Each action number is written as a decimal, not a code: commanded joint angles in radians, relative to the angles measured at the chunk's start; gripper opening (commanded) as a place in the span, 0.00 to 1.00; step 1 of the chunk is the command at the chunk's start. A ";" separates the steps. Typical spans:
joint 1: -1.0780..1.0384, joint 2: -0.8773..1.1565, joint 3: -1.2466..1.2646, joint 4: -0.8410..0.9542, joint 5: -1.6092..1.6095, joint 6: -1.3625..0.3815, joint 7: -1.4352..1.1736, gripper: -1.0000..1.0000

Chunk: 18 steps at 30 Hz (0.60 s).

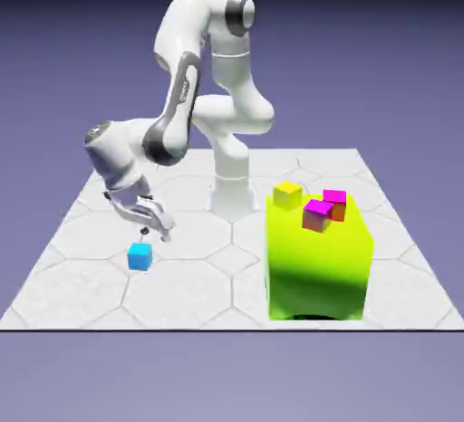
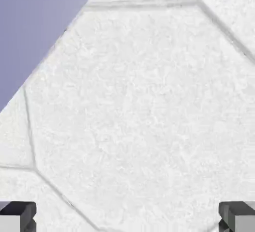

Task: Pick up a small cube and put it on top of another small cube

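Note:
The small cube, a tiny bright cyan-blue one, lies on the white table toward the exterior view's left. My gripper hangs just above it and slightly to its right, tilted, without touching it. The jaws stand open with nothing between them. In the hand view only bare hexagon-patterned tabletop shows between the two grey fingertips, which sit far apart at the bottom corners; the cube is out of that view.
A big lime-green block stands at the exterior view's right. On its top sit a yellow cube and two magenta-topped cubes. The table's edge crosses the hand view's upper left.

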<state>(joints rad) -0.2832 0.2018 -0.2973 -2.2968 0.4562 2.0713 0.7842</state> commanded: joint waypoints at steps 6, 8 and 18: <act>-0.080 0.209 -0.080 0.139 0.123 -0.261 0.012 0.50; -0.107 0.278 -0.107 0.185 0.164 -0.348 0.016 0.50; -0.240 0.626 -0.241 0.416 0.370 -0.783 0.035 0.50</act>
<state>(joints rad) -0.5228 0.8274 -0.5383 -1.8808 0.8260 1.2885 0.8192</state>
